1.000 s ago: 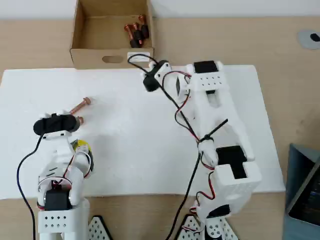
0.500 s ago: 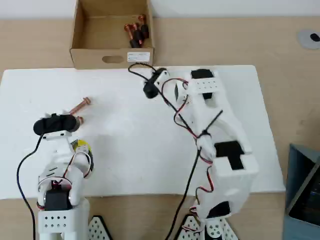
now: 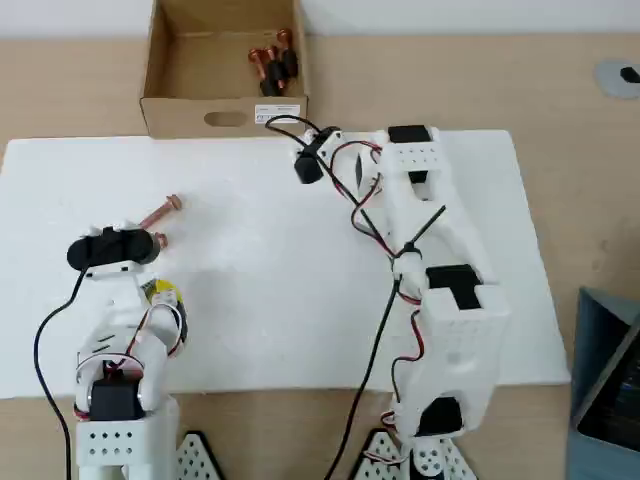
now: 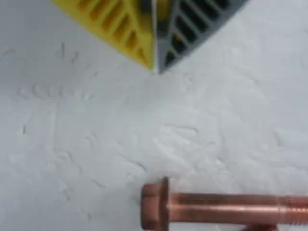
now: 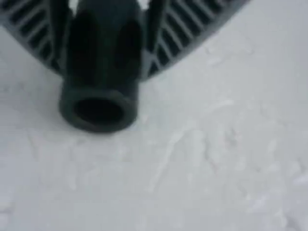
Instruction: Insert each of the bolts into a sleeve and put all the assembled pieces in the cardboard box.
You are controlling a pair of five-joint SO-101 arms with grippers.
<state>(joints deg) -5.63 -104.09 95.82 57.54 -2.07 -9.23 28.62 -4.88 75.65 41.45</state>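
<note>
A white mat (image 3: 250,300) covers the wooden table, and the cardboard box (image 3: 158,105) sits at its far edge with a few finished pieces (image 3: 272,60) lying in one corner. The right gripper (image 5: 103,33) is clamped on a black sleeve (image 5: 98,103), held low over the mat with its open mouth facing outward, presumably so a bolt can slide in. The left gripper (image 4: 155,66) has its tips pressed together on nothing, near a copper bolt (image 4: 216,211) lying flat on the mat, likely its next pickup.
</note>
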